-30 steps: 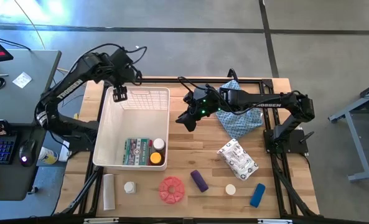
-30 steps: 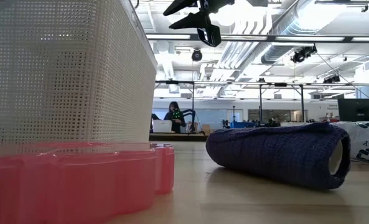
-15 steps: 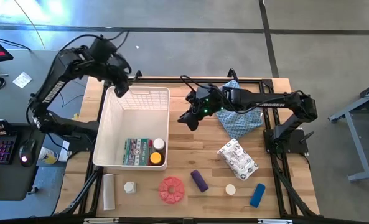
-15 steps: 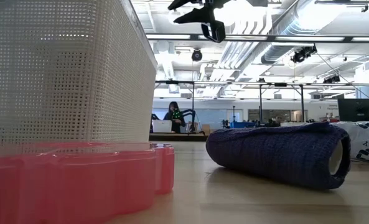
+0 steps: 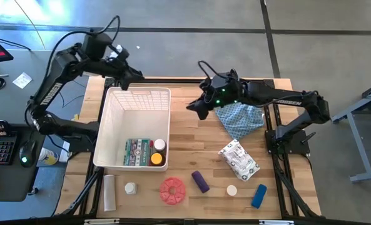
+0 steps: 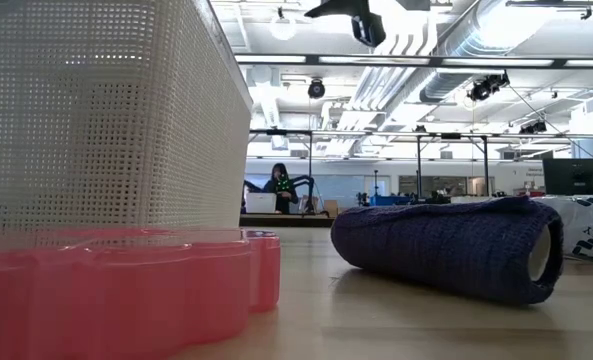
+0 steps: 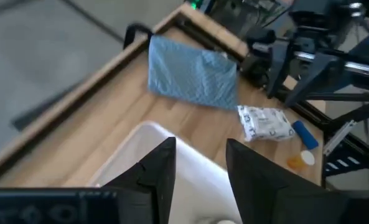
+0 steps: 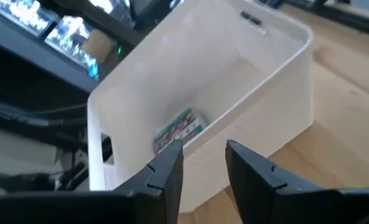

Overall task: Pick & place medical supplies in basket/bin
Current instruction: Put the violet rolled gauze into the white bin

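Note:
The white lattice bin (image 5: 117, 128) stands on the table's left half. In it lie a green-white packet (image 5: 137, 152), a white-capped jar (image 5: 159, 145) and the amber yellow-capped bottle (image 5: 156, 159). On the table's near part rest a white cylinder (image 5: 109, 192), a white-capped jar (image 5: 131, 187), the red disc (image 5: 172, 190), the purple cylinder (image 5: 200, 181), another white-capped jar (image 5: 232, 190), the blue cylinder (image 5: 258, 195) and a white printed packet (image 5: 238, 159). My left gripper (image 5: 126, 79) hovers open and empty over the bin's far rim. My right gripper (image 5: 196, 107) hangs open and empty in the air right of the bin.
A blue patterned cloth (image 5: 240, 119) lies flat on the table's far right part, under my right arm. In the low view the bin wall (image 6: 106, 110), the red disc (image 6: 116, 290) and the purple cylinder (image 6: 446, 245) fill the foreground. A desk with a keyboard stands left of the table.
My left gripper has drawn back from above the bin's far end toward the table's far edge and turned. My right gripper has risen and moved toward the far right, away from the bin. No object has moved.

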